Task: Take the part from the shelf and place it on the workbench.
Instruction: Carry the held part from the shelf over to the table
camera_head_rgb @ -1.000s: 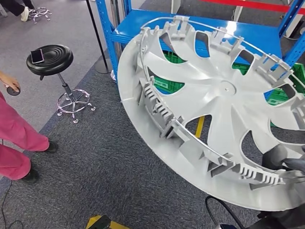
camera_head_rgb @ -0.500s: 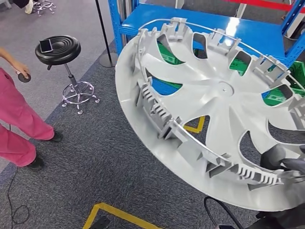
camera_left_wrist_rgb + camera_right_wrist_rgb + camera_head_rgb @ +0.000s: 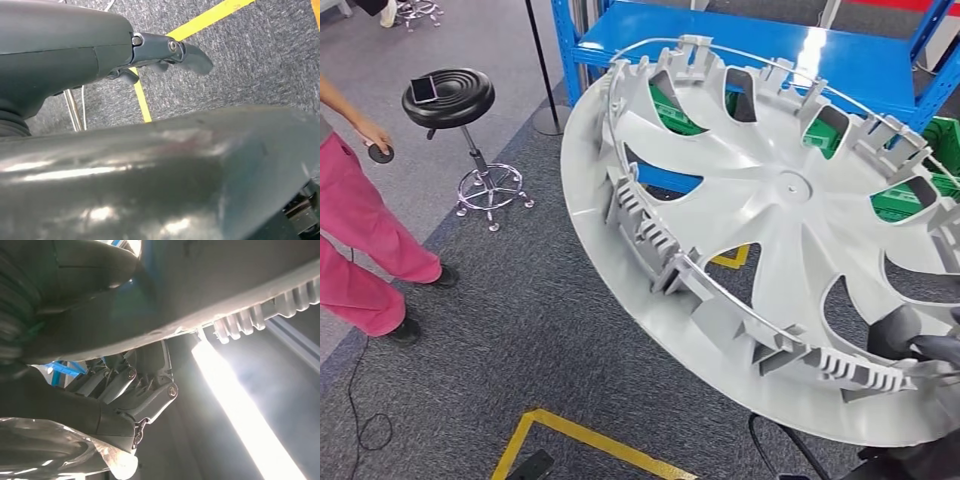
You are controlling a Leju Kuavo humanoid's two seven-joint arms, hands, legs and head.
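Observation:
The part is a large silver wheel cover [image 3: 773, 230], ribbed inner side up, tilted in the air in front of me. My right hand [image 3: 912, 340] grips its near right rim, fingers on top. In the right wrist view the dark fingers [image 3: 149, 387] reach over the rim onto the ribbed upper side of the wheel cover [image 3: 211, 295]. The blue shelf [image 3: 773, 50] stands behind the cover, at the far side. My left hand [image 3: 113, 50] hangs over the carpet with its fingers [image 3: 188, 55] stretched out and nothing in them.
A black stool [image 3: 448, 97] with a phone on it stands at the left, beside a person in pink trousers [image 3: 358, 240]. Green crates [image 3: 943, 150] sit under the shelf. Yellow floor tape [image 3: 584, 440] crosses the grey carpet near me. A black post [image 3: 539, 70] stands by the shelf corner.
The whole picture has shifted: the stool, person and shelf slid across the view and yellow tape came in near me, so the camera moved. The wheel cover stays in my right hand.

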